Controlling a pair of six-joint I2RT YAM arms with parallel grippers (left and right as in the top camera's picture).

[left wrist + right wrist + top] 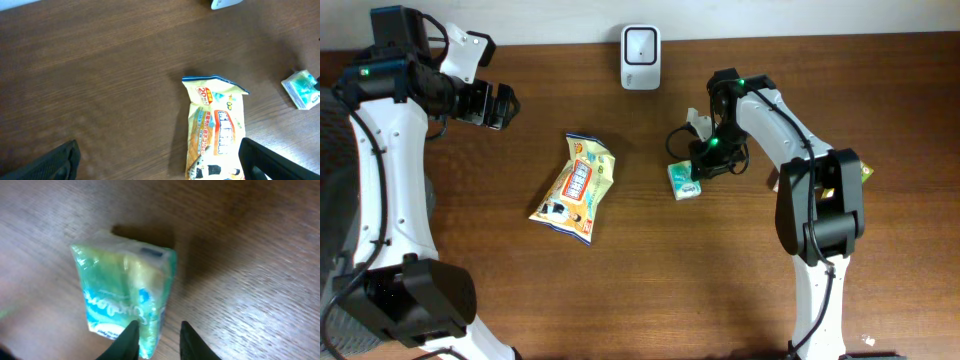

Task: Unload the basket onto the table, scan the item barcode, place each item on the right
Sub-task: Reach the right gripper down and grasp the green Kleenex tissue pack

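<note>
A small green tissue packet (684, 180) lies on the wooden table right of centre. My right gripper (705, 160) hovers just over its right end. In the right wrist view the packet (120, 287) fills the left half and my right gripper (158, 326) has its jaws narrowly apart. One fingertip (131, 330) overlaps the packet's edge and the other stands over bare wood, with a gap beside the packet. A white barcode scanner (640, 57) stands at the back edge. My left gripper (500, 105) is open at the far left, well away.
A yellow snack bag (576, 187) lies left of centre, and it also shows in the left wrist view (216, 132) between the wide left fingers (270, 160). A small yellow thing (865, 172) peeks out behind the right arm.
</note>
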